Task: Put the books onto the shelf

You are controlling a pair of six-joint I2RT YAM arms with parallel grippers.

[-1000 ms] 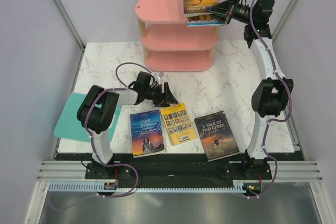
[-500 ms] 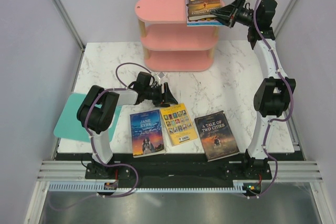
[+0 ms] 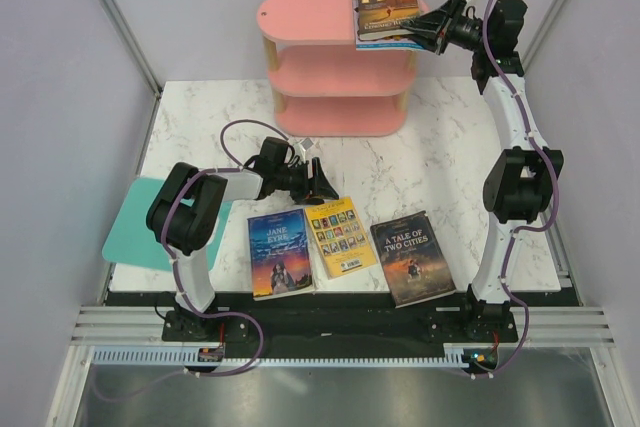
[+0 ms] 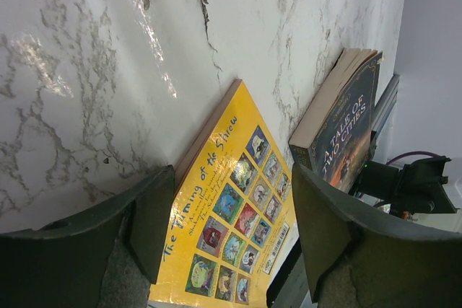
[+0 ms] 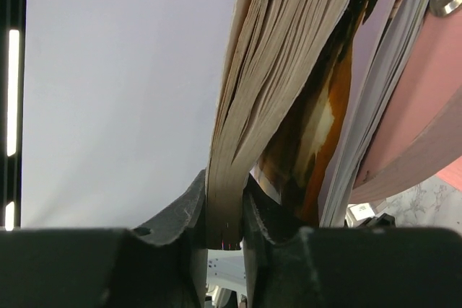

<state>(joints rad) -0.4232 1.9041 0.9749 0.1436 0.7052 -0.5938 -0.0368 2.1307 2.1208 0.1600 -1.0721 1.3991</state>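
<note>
Top external: dark brown-orange book (image 3: 388, 5) lies on the light book (image 3: 385, 44) atop the shelf (image 3: 310, 17), right gripper (image 3: 428, 29) at its right edge. Left wrist: left gripper (image 4: 232, 178), jaws wide, hovers over the yellow book (image 4: 231, 229) on the table (image 4: 108, 48). Right wrist: jaws narrow, pinching the dark brown-orange book's pages; release looks best once it rests flat, withdrawing straight back.

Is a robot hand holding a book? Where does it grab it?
The right gripper pinches the dark brown-orange book by its page edge. The left gripper holds nothing.
</note>
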